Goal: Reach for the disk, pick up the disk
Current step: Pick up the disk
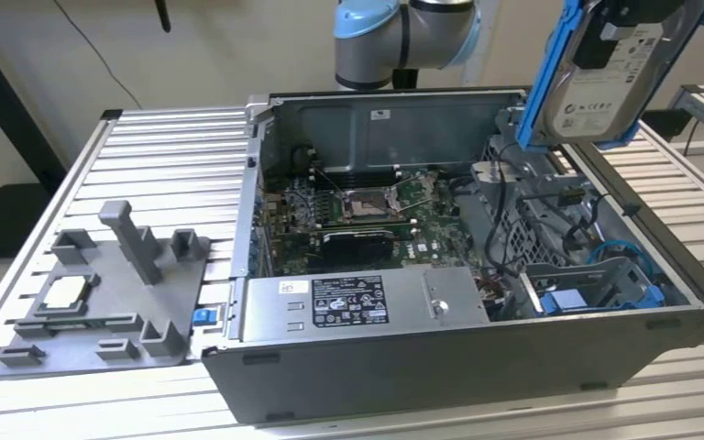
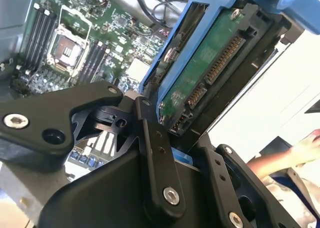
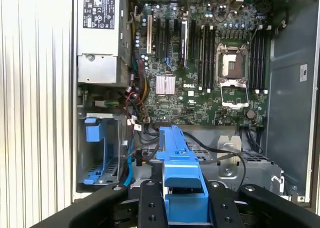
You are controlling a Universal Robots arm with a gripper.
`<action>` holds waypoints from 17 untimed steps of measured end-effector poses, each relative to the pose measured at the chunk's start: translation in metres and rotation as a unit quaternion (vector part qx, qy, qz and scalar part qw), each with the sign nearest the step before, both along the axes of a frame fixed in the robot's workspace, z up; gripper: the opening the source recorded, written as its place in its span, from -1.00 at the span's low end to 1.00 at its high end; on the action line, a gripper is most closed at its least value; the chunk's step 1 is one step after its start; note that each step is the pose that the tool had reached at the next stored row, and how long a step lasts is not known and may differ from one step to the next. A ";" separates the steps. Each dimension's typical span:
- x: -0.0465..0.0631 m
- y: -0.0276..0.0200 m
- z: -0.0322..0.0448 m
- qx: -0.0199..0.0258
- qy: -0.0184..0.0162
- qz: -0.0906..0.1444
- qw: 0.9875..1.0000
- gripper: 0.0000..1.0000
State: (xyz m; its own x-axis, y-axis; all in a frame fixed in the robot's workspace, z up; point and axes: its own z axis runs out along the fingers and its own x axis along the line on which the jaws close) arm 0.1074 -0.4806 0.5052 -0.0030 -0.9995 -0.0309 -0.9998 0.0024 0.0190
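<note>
The disk (image 1: 597, 92), silver-grey with a white label and a blue frame, hangs upright in the air above the far right corner of the open computer case (image 1: 450, 367). My gripper (image 1: 618, 32) is shut on its upper end. In the second wrist view the disk (image 2: 210, 72) shows its green circuit board and connectors, clamped between the black fingers (image 2: 156, 158). In the first wrist view the disk's blue frame (image 3: 180, 168) sits between the two black fingers (image 3: 150, 205), high over the case's inside.
Below lie the motherboard (image 1: 365, 206), a grey power-supply box (image 1: 352, 302) and a blue drive bay (image 1: 585, 293) with loose cables. A grey fixture (image 1: 107, 293) with a small chip stands on the slatted table at the exterior view's left. A person's hand (image 2: 300, 150) shows beside the table.
</note>
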 end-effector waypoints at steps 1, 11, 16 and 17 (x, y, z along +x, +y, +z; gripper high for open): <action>0.000 -0.0020 0.0000 0.000 0.000 0.000 1.000 -1.00; -0.001 -0.0281 -0.0006 0.000 0.000 0.000 1.000 -1.00; -0.002 -0.0445 -0.0023 0.000 0.000 0.000 1.000 -1.00; -0.002 -0.0472 -0.0029 0.000 0.000 0.000 1.000 -1.00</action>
State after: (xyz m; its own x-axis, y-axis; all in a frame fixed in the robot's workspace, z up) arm 0.1055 -0.5278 0.5023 -0.0031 -0.9995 -0.0310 -0.9998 0.0025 0.0190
